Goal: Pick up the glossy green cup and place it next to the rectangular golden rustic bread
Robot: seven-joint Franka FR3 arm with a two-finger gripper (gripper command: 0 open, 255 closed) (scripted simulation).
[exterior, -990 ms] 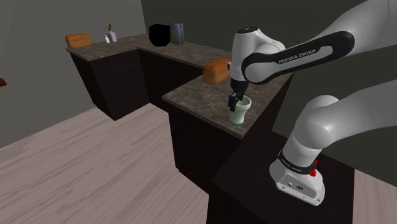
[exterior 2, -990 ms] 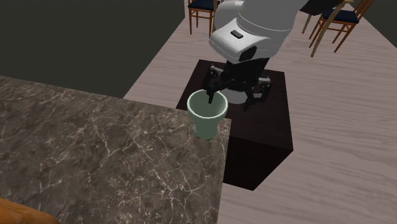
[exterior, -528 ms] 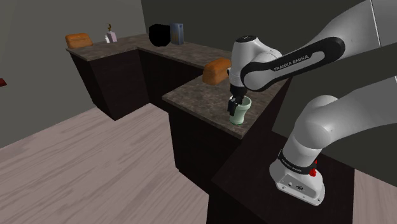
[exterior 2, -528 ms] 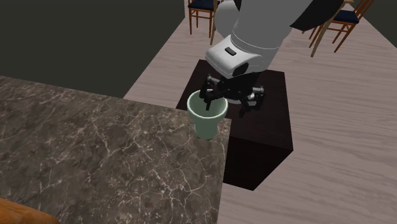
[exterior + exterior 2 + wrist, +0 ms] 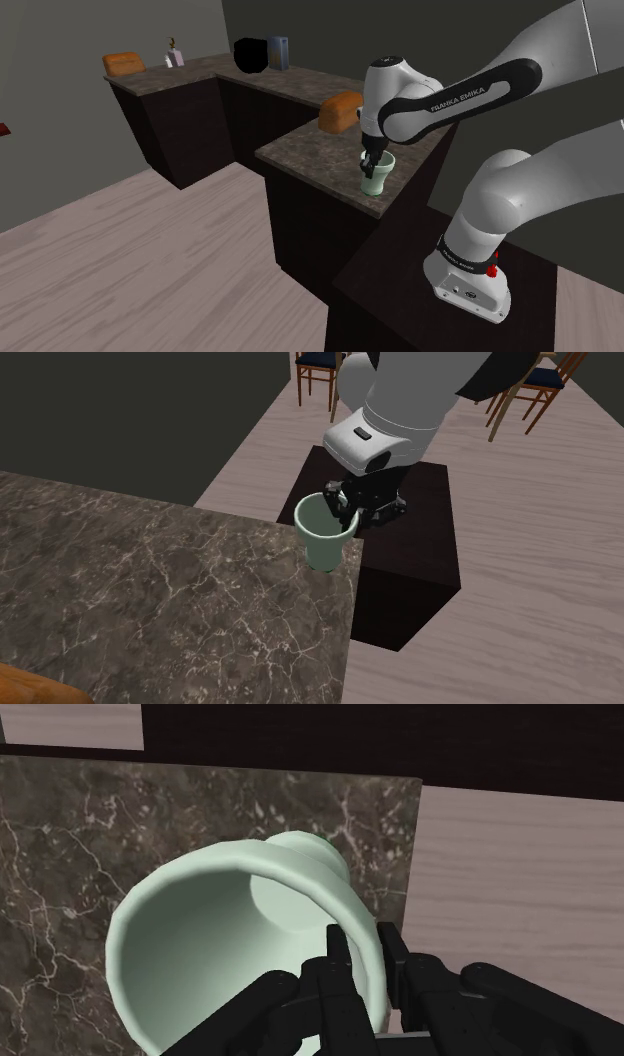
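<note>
A pale green glossy cup (image 5: 376,179) stands upright near the corner of the dark marble counter (image 5: 305,152). My black gripper (image 5: 371,160) comes down over the cup's rim on the side toward the stand. The gripper (image 5: 365,940) is shut on the cup (image 5: 220,939), one finger inside the wall and one outside. From the second exterior view the cup (image 5: 325,537) sits at the counter's corner with the gripper (image 5: 341,505) pinching its far rim. The golden-orange bread (image 5: 341,110) lies farther back on the same counter, apart from the cup.
The counter (image 5: 150,592) drops off to wooden floor just past the cup. My dark stand (image 5: 405,552) is beside that edge. A far counter carries another orange loaf (image 5: 123,63), a small bottle (image 5: 175,55) and dark boxes (image 5: 262,53). Chairs (image 5: 537,382) stand behind.
The fingers, spread apart around the cup's rim half a second ago, have closed onto the cup wall. The arm and cup have stayed where they were.
</note>
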